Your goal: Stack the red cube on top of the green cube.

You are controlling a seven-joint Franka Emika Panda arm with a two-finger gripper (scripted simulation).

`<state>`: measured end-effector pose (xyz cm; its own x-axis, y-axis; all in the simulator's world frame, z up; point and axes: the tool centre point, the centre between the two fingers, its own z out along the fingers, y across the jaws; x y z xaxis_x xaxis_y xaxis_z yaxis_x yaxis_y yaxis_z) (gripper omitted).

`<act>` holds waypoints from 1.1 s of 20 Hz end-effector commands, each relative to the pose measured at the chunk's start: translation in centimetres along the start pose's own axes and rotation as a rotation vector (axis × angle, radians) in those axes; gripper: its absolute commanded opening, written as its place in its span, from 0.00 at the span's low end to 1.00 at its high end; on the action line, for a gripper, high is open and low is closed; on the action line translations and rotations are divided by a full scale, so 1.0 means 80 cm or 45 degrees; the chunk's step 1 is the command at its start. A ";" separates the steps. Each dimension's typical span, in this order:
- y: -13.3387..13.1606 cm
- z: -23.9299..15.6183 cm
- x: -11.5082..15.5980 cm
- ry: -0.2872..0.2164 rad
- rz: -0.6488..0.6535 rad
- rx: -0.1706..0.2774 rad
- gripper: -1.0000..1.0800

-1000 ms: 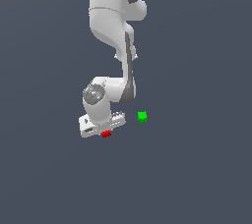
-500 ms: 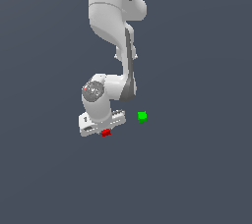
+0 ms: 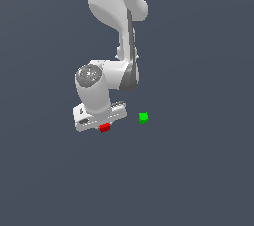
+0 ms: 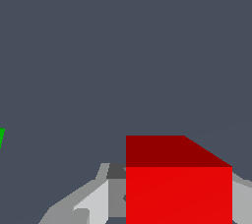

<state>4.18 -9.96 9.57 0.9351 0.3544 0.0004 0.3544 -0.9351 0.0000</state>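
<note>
Gripper (image 3: 102, 125) is raised, carrying the red cube (image 3: 104, 128) up with it; green cube (image 3: 143, 117) is nearby toward the exterior view's right, on its own.

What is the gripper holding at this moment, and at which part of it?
It looks like the red cube sits between the fingers of the gripper, which flank its opposite side faces. They hold it, as it has moved up with the gripper.

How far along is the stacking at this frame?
Early stage. Done: the gripper has come down around the red cube, which sits between the fingers in the wrist view. In hand: lifting the red cube, which has moved up with the gripper. Left: carrying to the green cube, which stands apart and bare, and placing.
</note>
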 end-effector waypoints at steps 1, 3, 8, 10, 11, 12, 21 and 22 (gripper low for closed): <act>0.000 -0.016 0.000 -0.001 0.000 0.000 0.00; 0.000 -0.024 0.000 -0.001 0.000 0.000 0.00; 0.001 -0.029 0.001 0.001 0.000 -0.001 0.00; 0.000 -0.028 0.001 0.001 0.000 -0.001 0.00; -0.002 -0.028 0.001 0.001 0.000 -0.001 0.00; -0.004 -0.027 0.001 0.001 0.000 -0.001 0.00; -0.059 -0.012 -0.004 0.001 0.000 -0.001 0.00; -0.070 -0.009 -0.004 0.001 0.000 -0.001 0.00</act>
<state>2.36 -6.00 10.58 0.9357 0.3528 0.0003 0.3528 -0.9357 0.0006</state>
